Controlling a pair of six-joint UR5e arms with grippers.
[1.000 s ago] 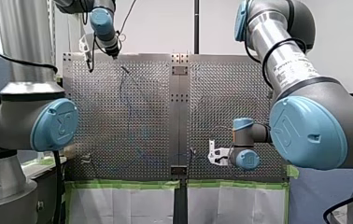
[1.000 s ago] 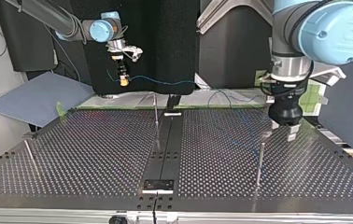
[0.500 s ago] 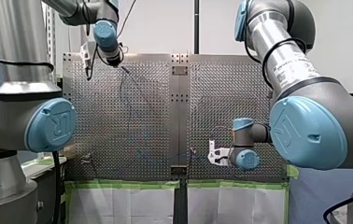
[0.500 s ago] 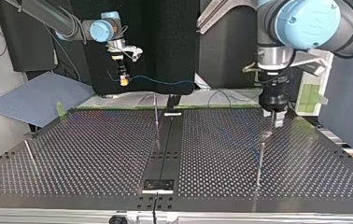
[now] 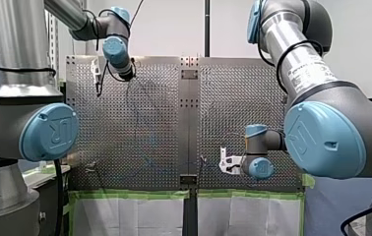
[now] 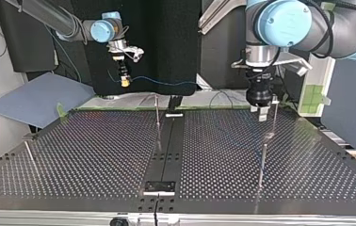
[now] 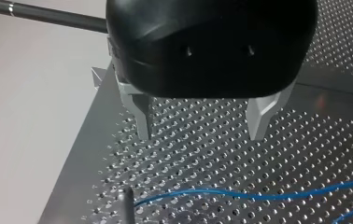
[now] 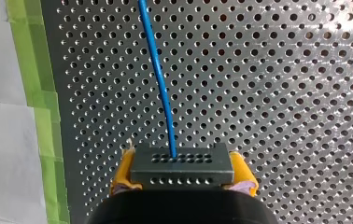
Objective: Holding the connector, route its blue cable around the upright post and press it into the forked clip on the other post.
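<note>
You can see the perforated metal table point(image 8: 282, 93) beneath everything; my left gripper point(image 7: 200, 133), black with metal fingers point(image 7: 258, 116), hangs over it spread wide, holding nothing; my right gripper point(image 8: 184, 179) pinches the dark grey rectangular connector point(image 8: 181, 161) between yellow pads point(image 8: 124, 170), near the table's green tape point(image 8: 39, 107); the thin blue cable point(image 8: 158, 79) leaves the connector's pin-holed face and runs out above the table.
</note>
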